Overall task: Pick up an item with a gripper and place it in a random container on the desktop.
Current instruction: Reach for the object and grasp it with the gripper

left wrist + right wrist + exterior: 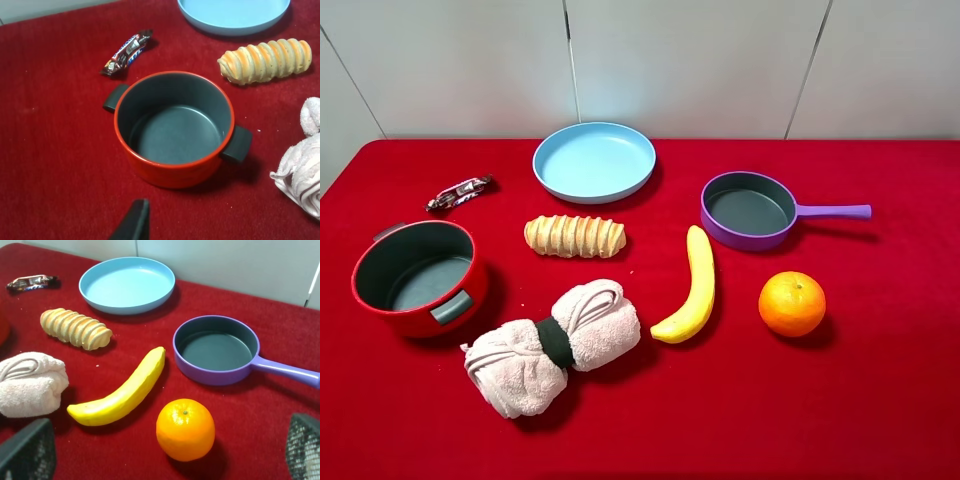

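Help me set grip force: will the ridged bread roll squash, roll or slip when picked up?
The bread roll looks rigid, so probably holds shape. Its ridges likely resist slipping. Rounded and lying free on the desktop, it might roll if nudged.

Only one finger of the left gripper is seen, so its opening cannot be judged. Ahead of the right gripper, the pan handle is cropped at its end.

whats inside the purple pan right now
Nothing: the purple frying pan shows a bare grey floor in the high and right wrist views. Only its near inner wall is hidden behind the rim.
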Available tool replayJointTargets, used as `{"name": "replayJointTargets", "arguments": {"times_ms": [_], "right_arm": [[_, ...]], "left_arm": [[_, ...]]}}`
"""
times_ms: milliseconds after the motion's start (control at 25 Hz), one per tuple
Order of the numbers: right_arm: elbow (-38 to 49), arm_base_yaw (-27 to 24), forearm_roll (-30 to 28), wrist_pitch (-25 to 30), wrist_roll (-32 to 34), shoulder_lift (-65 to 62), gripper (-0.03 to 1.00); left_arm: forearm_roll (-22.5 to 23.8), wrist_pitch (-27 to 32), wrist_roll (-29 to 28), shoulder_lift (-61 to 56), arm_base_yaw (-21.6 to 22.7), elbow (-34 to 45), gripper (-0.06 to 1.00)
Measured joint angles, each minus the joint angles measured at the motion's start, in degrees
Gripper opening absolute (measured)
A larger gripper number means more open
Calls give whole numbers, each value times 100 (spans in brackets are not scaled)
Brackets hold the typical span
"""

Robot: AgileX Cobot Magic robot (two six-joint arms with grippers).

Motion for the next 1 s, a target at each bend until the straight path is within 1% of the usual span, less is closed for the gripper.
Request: {"name": "replayJointTargets", "arguments": {"times_ms": [1000], "right_arm": [[0,0,0,0,0,0,69]], "left_arm": [[0,0,0,0,0,0,99]]}}
